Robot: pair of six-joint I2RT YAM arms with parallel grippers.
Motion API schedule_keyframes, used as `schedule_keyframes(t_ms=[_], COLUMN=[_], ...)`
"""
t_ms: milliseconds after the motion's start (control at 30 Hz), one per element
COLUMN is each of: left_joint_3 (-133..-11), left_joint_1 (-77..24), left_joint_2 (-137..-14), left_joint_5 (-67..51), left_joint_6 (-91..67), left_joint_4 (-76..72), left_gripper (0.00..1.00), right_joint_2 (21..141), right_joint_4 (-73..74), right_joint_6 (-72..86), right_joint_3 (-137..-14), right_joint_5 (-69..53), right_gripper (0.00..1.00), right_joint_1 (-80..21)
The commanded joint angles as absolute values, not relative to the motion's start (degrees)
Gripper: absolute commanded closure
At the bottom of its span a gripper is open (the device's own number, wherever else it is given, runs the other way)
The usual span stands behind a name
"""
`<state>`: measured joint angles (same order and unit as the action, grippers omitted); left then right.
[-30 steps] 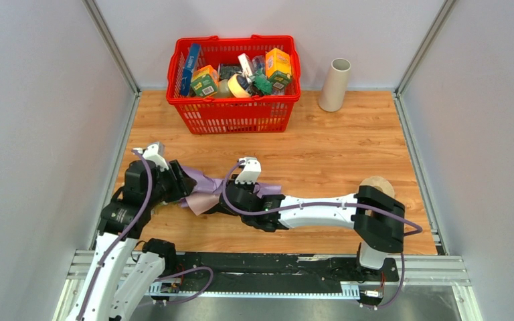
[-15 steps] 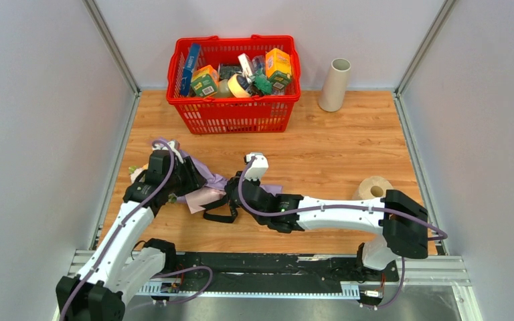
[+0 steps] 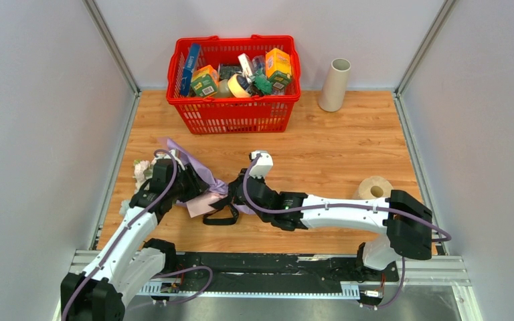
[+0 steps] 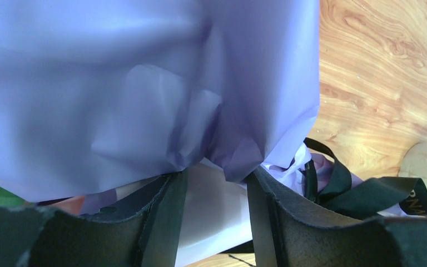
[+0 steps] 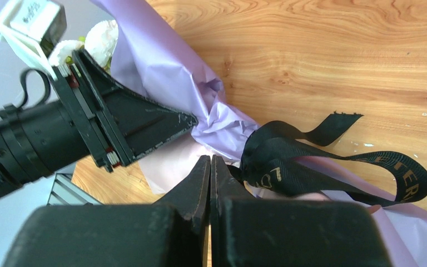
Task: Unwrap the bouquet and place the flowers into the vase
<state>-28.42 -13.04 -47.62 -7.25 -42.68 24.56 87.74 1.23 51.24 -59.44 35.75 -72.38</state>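
The bouquet (image 3: 199, 174) lies slantwise on the front left of the tabletop (image 3: 321, 154), between the two arms. Its wrap is smooth, matte lilac paper with a paler pink sheet beneath, creased and crumpled where it gathers at the waist. A black woven ribbon (image 5: 289, 167) with faint lettering is looped there, one flat tail curling out over the wood. Pale, rounded flowers (image 3: 139, 170) show at the open end, by the left wall.

The left pincer (image 4: 216, 178) has its jaws apart over the wrap, a crumpled lilac fold and the pink sheet in the gap; no clamp on the paper shows. The right pincer (image 5: 210, 161) is closed tight, its tips above the paper just beside the ribbon's knot, with nothing visibly between them.

The vase (image 3: 334, 83), a plain beige tube, stands upright at the back right, well apart from the bouquet, beside a red plastic lattice basket (image 3: 234, 117) of groceries.
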Motion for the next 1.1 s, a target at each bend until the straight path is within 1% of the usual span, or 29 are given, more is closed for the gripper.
schedule_keyframes(t_ms=[0,300,433,533,833,1067], left_joint_3=[-25.4,-24.7,-23.64,-23.12,-23.03,-23.03], left_joint_1=[-13.01,-13.01,-13.01,-13.01,-12.92,-13.01], left_joint_2=[-47.02,-48.6,-49.13,-50.18,-50.63,-50.71], left_joint_5=[-6.77,-5.54,-4.66,-4.75,-4.13,-3.6], left_joint_6=[-45.26,-45.26,-45.35,-45.53,-45.0,-44.82], left_joint_4=[23.29,22.68,21.89,21.1,21.18,21.27], left_gripper=[0.48,0.48,0.49,0.48,0.47,0.47], right_joint_2=[84.2,79.19,78.57,77.96,71.81,65.75], right_joint_4=[-2.9,-3.51,-3.69,-3.87,-3.96,-3.87], right_joint_6=[53.61,52.38,51.24,50.89,41.23,36.31], right_joint_3=[-63.28,-63.28,-63.02,-62.84,-66.44,-67.41], right_joint_5=[36.3,38.49,43.84,44.91,53.52,56.77], right_gripper=[1.0,1.0,1.0,1.0,1.0,1.0], right_joint_1=[-71.63,-71.1,-71.1,-69.79,-66.28,-61.53])
